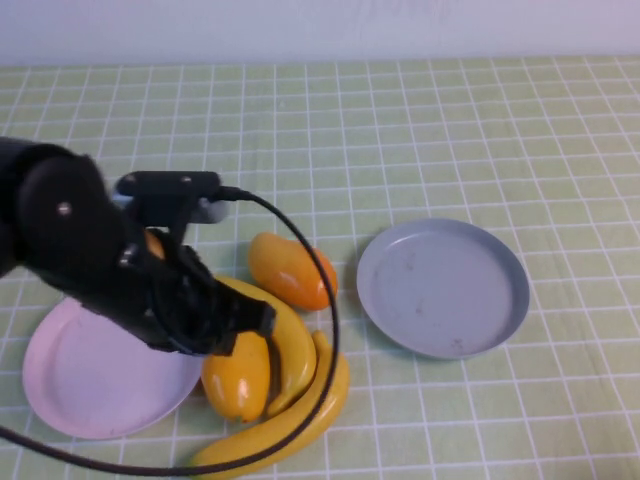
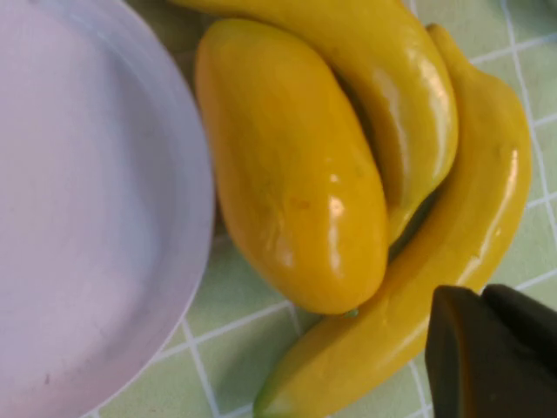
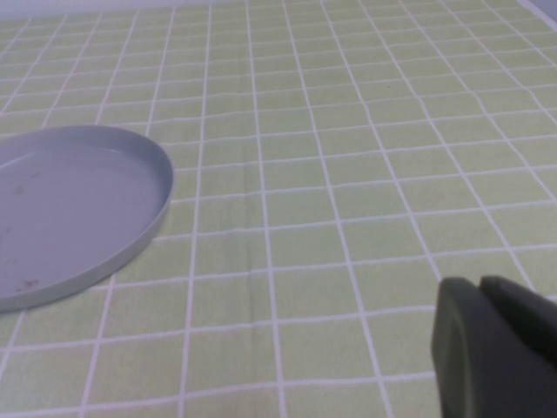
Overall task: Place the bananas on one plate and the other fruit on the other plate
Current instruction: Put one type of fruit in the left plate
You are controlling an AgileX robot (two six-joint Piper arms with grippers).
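Note:
Two bananas (image 1: 295, 345) (image 1: 300, 425) lie curved together on the table right of the pale pink plate (image 1: 90, 385). A plain yellow mango-like fruit (image 1: 238, 375) lies against them beside the plate's rim. The blushed one (image 1: 290, 270) lies just behind. The grey-blue plate (image 1: 443, 287) sits empty to the right. My left gripper (image 1: 252, 320) hovers over the yellow fruit and inner banana, shut and empty. Its wrist view shows the fruit (image 2: 291, 174), both bananas (image 2: 400, 96) (image 2: 461, 235), the pink plate (image 2: 78, 218) and the gripper (image 2: 487, 348). My right gripper (image 3: 492, 348) is shut and empty, beside the grey-blue plate (image 3: 70, 209), out of the high view.
My left arm (image 1: 80, 250) and its black cable (image 1: 325, 330) hang over the pink plate's far side and loop round the fruit. A green checked cloth (image 1: 420, 130) covers the table; a white wall stands behind.

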